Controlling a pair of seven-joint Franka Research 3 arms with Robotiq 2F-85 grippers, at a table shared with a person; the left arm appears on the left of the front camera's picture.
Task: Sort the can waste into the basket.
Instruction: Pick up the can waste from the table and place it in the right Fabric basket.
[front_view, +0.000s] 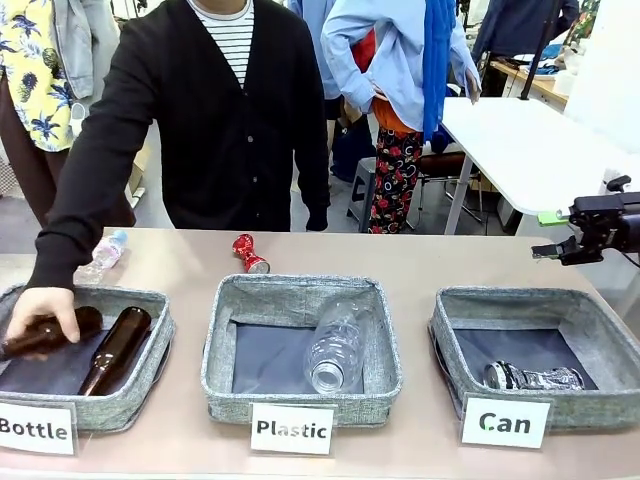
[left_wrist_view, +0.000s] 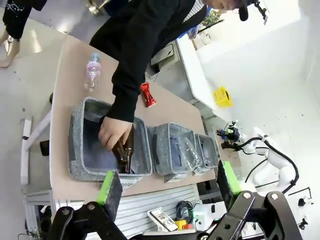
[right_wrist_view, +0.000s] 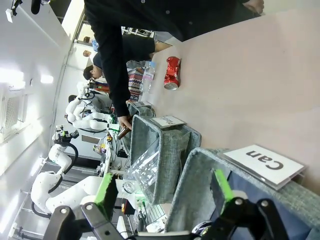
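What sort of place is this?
Probably a robotics lab or demo room: Bottle bin, Plastic bin and Can basket with printed signs on a table, the right gripper near them, onlookers and a white worktable behind.

A shiny red can (front_view: 249, 253) is seen on the beige tabletop (front_view: 420, 265); a silver-and-dark can (front_view: 533, 377) is framed by the grey woven basket (front_view: 520, 303), whose base is shown dark.
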